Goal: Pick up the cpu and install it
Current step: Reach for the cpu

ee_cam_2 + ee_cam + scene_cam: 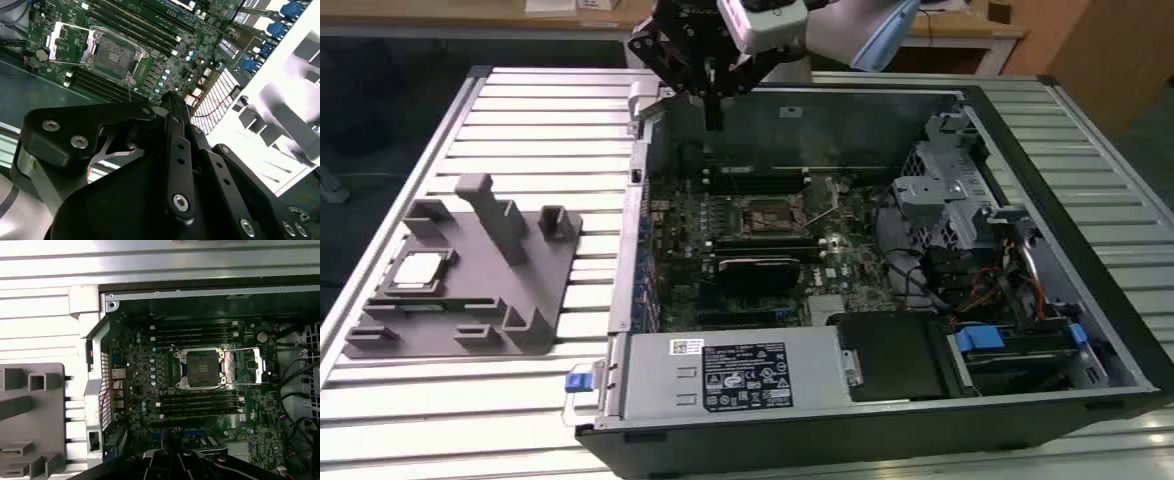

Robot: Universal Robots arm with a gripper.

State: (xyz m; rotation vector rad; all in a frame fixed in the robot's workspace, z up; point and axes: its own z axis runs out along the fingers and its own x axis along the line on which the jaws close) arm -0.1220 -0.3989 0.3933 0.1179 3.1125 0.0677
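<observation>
The cpu (420,272), a small silver-topped square, lies flat in a grey holder (467,290) on the slatted table, at the exterior view's left. My gripper (711,112) hangs high over the far wall of the open computer case (881,400), far from the cpu. Its fingers look pressed together with nothing between them. Inside the case lies the motherboard with its black socket (201,369), whose metal frame (243,367) is swung open beside it. The socket (114,55) appears beyond the gripper (167,98) in the second wrist view; in the first wrist view the gripper (169,457) sits at the picture's edge.
A silver power supply (734,375) fills the case's near side. A drive cage (947,195) and cables (987,290) crowd the exterior view's right. Memory slots (197,402) flank the socket. Upright posts (487,215) rise from the grey holder. Bare slatted table (520,130) lies between holder and case.
</observation>
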